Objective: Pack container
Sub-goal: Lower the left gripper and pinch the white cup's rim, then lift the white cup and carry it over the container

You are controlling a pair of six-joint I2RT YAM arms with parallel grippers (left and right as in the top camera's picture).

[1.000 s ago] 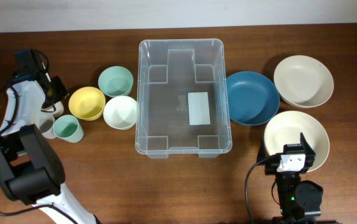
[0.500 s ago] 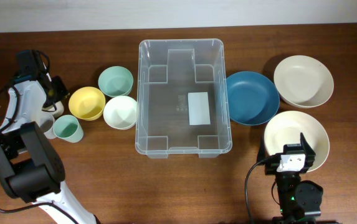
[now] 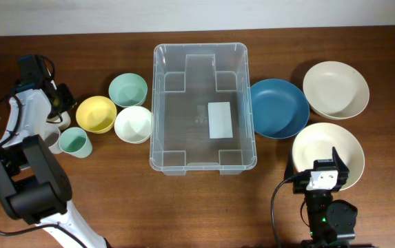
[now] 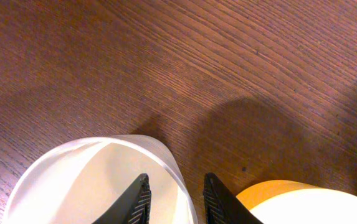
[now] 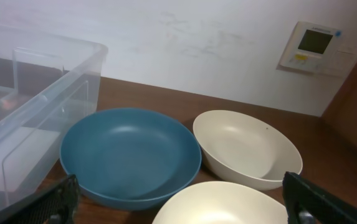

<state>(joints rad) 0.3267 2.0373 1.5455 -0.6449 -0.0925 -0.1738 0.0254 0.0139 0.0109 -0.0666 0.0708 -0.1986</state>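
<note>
The clear container [image 3: 200, 48] sits in the middle of the wooden table [image 3: 100, 200], upright, long side running away from the robot, with a white label [image 3: 219, 120] flat on its base.

To its left stand 3 bowls close together: a mint bowl [image 3: 127, 89] farthest back, a yellow bowl [image 3: 96, 114] and a white bowl [image 3: 133, 124], the white one nearest the container wall. A small green cup [image 3: 75, 142] stands just in front of the yellow bowl.

To its right lie a blue bowl [image 3: 278, 108], its edge just beside the container's rim, and 2 cream bowls, 1 at the back [image 3: 335, 89] and 1 nearer the robot [image 3: 328, 153].

The left gripper [image 4: 176, 179] is at the far left of the table, over a white cup [image 4: 91, 180]. Its 2 fingers straddle the cup's rim, 1 inside and 1 outside, next to the yellow bowl. I cannot tell whether they actually pinch the rim.

The right gripper [image 5: 181, 202] hangs low over the nearer cream bowl, jaws spread wide apart and holding nothing.
</note>
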